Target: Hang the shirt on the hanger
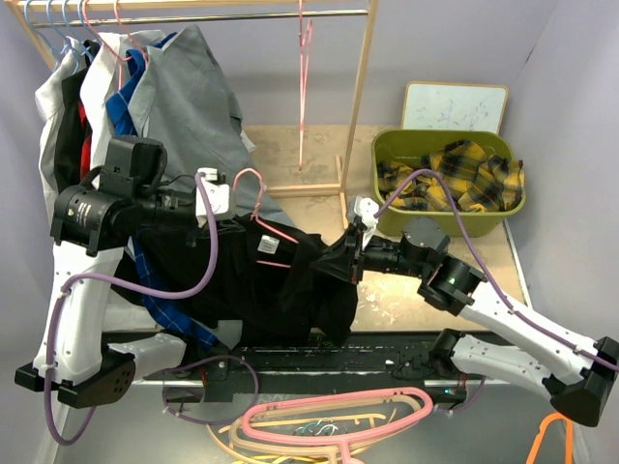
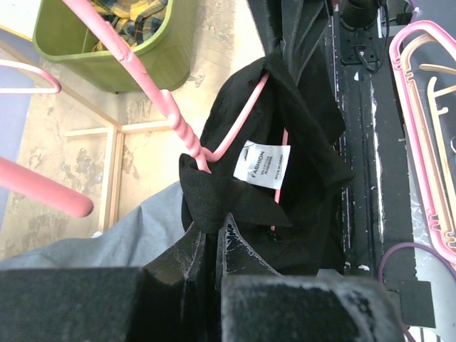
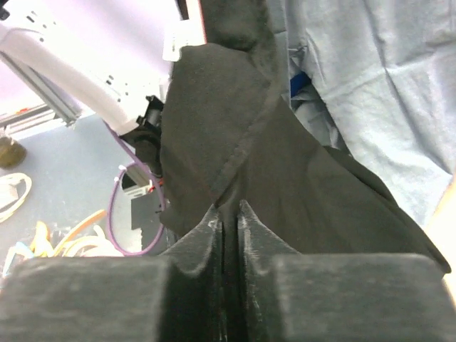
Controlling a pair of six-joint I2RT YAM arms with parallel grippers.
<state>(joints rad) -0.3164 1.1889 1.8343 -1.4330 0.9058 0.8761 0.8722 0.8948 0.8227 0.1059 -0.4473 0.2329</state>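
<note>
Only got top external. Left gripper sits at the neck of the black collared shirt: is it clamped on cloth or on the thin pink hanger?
Observer: Cloth. In the left wrist view the left gripper is shut on a bunch of the soft black collared shirt, right beside the twisted neck of the thin pink triangular hanger, not on it.
Operator: Hanger arms inside the shirt?
Observer: One arm runs under the black cloth at the neck opening, past the white sewn label; the other is hidden.
Operator: Right side?
Observer: In the right wrist view the right gripper is shut on a fold of the shirt.
</note>
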